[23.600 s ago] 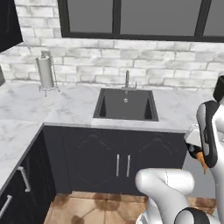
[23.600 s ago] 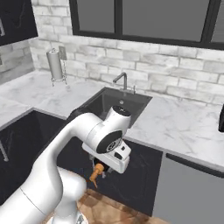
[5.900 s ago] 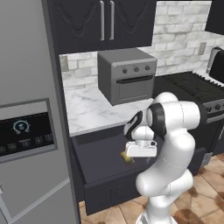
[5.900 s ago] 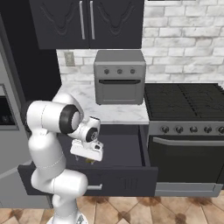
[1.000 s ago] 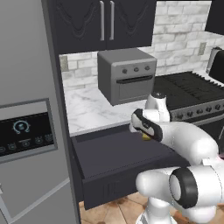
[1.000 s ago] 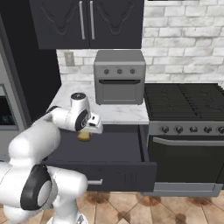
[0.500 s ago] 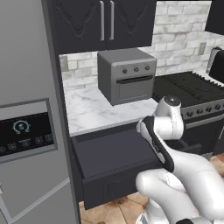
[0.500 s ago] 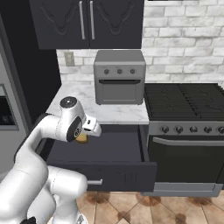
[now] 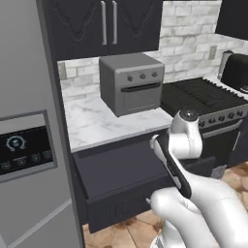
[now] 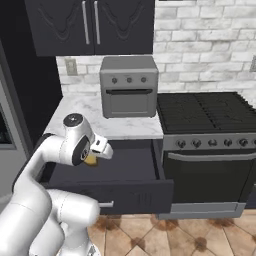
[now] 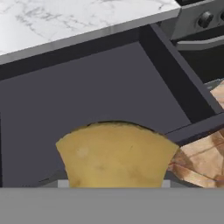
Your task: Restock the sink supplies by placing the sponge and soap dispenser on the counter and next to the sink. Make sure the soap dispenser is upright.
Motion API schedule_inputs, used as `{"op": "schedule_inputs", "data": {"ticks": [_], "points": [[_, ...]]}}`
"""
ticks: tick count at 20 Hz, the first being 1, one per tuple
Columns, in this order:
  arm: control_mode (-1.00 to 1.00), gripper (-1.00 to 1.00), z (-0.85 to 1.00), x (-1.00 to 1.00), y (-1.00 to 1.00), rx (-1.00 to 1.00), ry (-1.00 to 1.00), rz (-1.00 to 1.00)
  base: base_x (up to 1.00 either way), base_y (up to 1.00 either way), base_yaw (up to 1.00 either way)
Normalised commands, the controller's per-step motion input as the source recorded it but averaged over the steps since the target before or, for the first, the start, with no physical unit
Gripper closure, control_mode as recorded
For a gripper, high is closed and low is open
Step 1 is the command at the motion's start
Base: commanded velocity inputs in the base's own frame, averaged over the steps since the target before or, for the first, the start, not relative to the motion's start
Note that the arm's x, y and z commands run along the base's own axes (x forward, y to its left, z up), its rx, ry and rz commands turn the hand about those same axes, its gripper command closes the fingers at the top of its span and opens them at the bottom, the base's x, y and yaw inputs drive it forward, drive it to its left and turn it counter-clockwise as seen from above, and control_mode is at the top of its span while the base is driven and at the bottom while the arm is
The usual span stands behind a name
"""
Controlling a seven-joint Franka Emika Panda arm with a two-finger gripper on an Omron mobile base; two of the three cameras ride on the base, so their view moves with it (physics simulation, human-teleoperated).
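**A:** Which step are you on?

**B:** Got the sponge (image 11: 114,155). My gripper (image 10: 95,155) is clamped on it over the open drawer (image 10: 130,160). Next I'd guess: drive to the sink and set it on the counter beside it.

Arm folded tight, elbow up, forearm angled down with the wrist bent. Gripper (image 10: 91,159) sits low in front of the body, mostly masked by the wrist housing in the right base view; in the left base view the forearm covers it. Jaws closed on the sponge (image 11: 116,155): yellow block sits between them, bulging out past the fingertips and hiding them in the hand view. Hand pitched forward and down.
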Motion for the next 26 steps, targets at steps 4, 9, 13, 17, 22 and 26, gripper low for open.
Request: {"op": "schedule_inputs", "data": {"ticks": [4, 9, 13, 17, 22, 26], "points": [[1.00, 1.00, 0.00, 0.00, 0.00, 0.00, 0.00, 0.00, -0.45, -0.47, -0.65], [1.00, 1.00, 0.00, 0.00, 0.00, 0.00, 0.00, 0.00, -0.13, -0.75, -0.72], [1.00, 1.00, 0.00, 0.00, 0.00, 0.00, 0.00, 0.00, 0.22, -0.94, -0.67], [1.00, 1.00, 0.00, 0.00, 0.00, 0.00, 0.00, 0.00, 0.60, -0.95, -0.62], [1.00, 1.00, 0.00, 0.00, 0.00, 0.00, 0.00, 0.00, 0.77, -0.82, -0.61], [1.00, 1.00, 0.00, 0.00, 0.00, 0.00, 0.00, 0.00, 0.95, -0.63, -0.51]]}}
